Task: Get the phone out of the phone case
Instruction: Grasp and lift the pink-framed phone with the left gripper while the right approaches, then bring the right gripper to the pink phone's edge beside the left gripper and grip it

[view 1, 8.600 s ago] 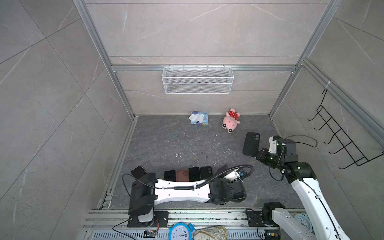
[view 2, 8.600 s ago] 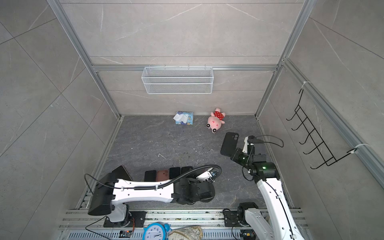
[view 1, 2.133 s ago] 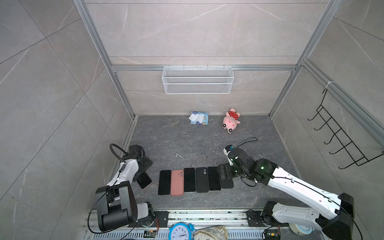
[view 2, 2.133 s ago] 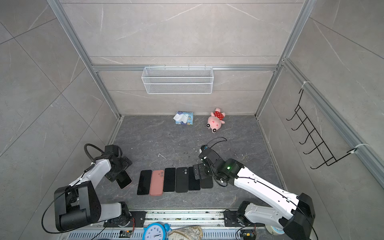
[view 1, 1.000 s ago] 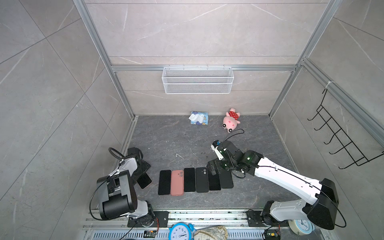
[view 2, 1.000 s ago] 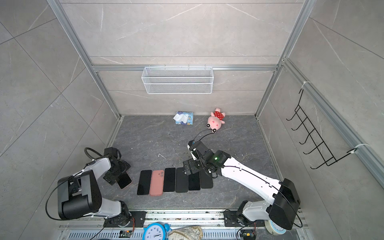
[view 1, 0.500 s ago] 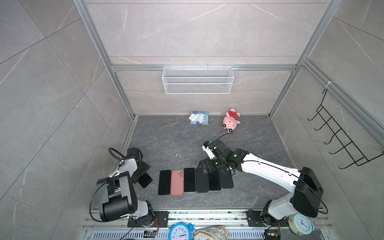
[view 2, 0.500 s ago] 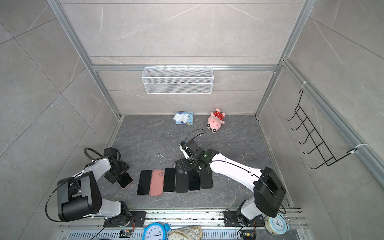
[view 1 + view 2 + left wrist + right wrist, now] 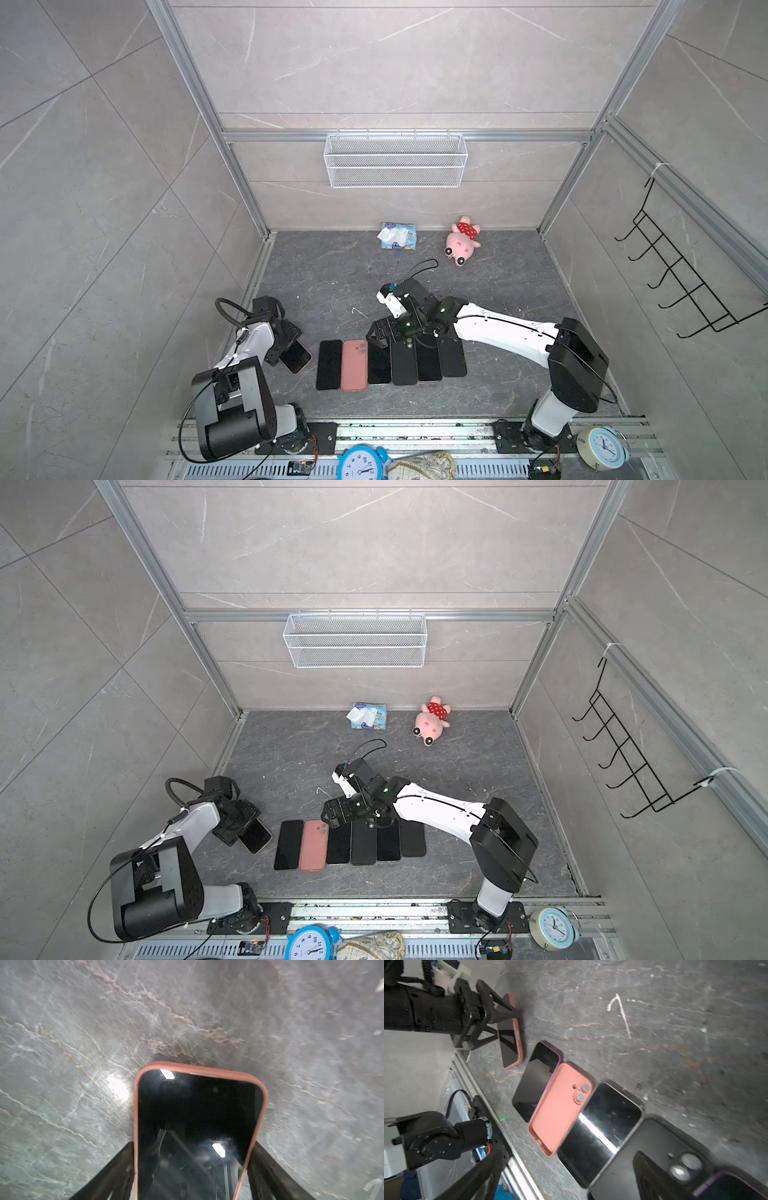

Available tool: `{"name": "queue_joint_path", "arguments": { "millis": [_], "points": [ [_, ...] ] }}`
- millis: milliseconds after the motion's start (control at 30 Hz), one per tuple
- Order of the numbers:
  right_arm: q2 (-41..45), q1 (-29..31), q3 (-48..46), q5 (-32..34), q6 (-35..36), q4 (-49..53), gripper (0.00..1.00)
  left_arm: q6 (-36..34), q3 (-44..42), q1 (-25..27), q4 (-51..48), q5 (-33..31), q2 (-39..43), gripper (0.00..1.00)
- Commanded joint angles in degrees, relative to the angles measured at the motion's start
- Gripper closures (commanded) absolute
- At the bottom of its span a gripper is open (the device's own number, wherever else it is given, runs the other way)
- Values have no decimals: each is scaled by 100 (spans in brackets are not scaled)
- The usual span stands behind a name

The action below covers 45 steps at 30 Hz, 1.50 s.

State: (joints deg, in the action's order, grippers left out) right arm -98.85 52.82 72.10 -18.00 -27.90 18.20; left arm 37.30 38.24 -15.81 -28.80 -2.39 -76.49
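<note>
1. The left arm [image 9: 249, 347] no longer lies stretched across the front of the bench [image 9: 511, 374]. It has swung back to the far left, leaving the row of phones [image 9: 404, 365] uncovered.
2. The left gripper [image 9: 291, 351] has narrowed its jaws over the last second onto the long edges of the cased phone [image 9: 195, 1126].
3. The right gripper [image 9: 380, 334] no longer holds a dark phone aloft near the right wall; its jaws now stand wide and empty.
4. It has swept leftward from the row's right end to above the middle phones.

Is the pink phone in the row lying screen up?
No, the pink phone in the row shows its back, with two camera lenses facing up.
</note>
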Motion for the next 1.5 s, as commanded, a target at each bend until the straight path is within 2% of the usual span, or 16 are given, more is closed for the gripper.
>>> {"name": "queue_joint_path", "arguments": {
  "millis": [0,233,433,767,1033,1333,1467],
  "points": [
    [-311,112,255,-274,-128,-221,1,-76,61,-51,7,219,317,47],
    [-783,288,568,-671,-384,-657,1,-170,174,-223,-65,523,512,49],
    [-1273,491,1069,-774,-410,-572,1,-183,157,-267,71,635,379,51],
    [-1512,572,1236,-889,-461,-674,1,-214,129,-366,195,1016,508,60],
    [-1823,589,1464,-1173,-569,-888,1,-196,137,-713,282,1645,605,65],
    [-2310,730,1934,-1383,-677,-1086,1,-120,113,-1140,548,2703,614,68],
    [-2580,739,2275,-1364,-734,-1127,1,-136,98,-1196,587,2885,613,69]
  ]
}}
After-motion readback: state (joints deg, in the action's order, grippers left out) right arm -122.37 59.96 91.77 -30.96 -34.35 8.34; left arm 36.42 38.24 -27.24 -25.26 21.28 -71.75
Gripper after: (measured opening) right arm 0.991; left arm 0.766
